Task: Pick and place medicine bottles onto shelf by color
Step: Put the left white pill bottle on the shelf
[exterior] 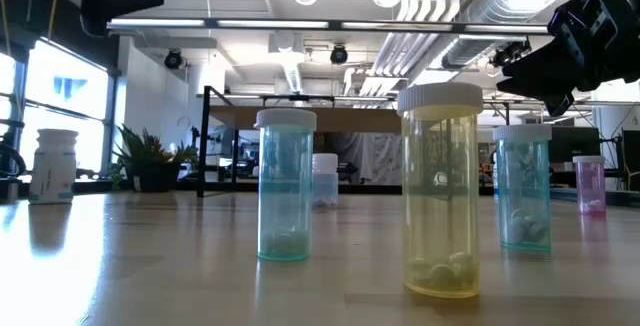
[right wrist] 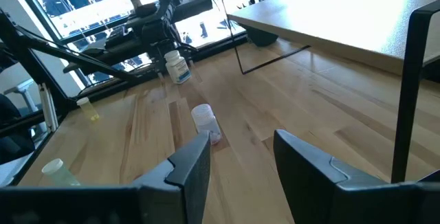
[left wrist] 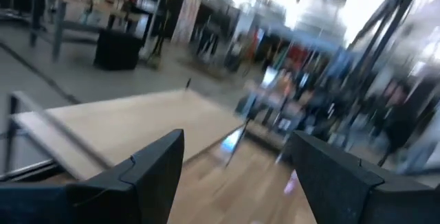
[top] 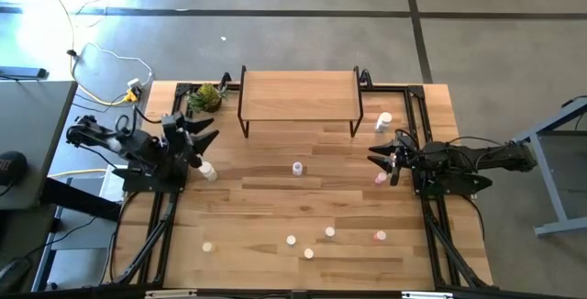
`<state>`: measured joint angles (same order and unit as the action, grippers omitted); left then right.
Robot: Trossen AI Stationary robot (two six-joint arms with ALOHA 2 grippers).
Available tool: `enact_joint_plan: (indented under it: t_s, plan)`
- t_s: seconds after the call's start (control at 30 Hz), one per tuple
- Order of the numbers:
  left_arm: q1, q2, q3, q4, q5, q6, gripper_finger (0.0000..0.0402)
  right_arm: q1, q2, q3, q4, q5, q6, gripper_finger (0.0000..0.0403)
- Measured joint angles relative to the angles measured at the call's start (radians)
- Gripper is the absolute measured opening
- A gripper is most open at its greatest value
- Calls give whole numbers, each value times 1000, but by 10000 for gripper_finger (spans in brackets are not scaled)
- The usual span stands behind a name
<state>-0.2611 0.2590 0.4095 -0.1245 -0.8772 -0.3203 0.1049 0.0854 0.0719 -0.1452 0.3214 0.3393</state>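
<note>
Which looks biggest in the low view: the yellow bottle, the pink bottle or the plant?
1. Yellow bottle, but it stands nearest the camera, so that exaggerates it.
2. Plant.
3. Pink bottle, far back, so looks smallest.

Small cylindrical plastic medicine bottles on the tabletop: nine in the high view — first counted, a larger white one (top: 208, 171)
Low light-wood shelf on thin black metal legs (top: 298, 95): one
Green leafy plant (top: 208, 97): one
Dark robot arms: two — one per side

Shelf (top: 299, 95) top lies bare; bottles (top: 309, 253) dot the near tabletop.
</note>
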Motion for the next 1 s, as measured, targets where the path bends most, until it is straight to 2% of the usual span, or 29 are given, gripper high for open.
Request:
enact_joint_plan:
  t_s: [0.17,0.27,0.57,0.73,1.0]
  plan:
    - [0,31,175,-404,24,-137,255,0,0,0,0,0,0,152]
    - [0,71,246,-528,79,-173,255,0,0,0,0,0,0,152]
    - [0,242,343,-704,268,-210,266,0,0,0,0,0,0,152]
    - [0,337,364,-807,358,-304,283,0,0,0,0,0,0,152]
    - [0,501,364,-1012,506,-435,281,0,0,0,0,0,0,152]
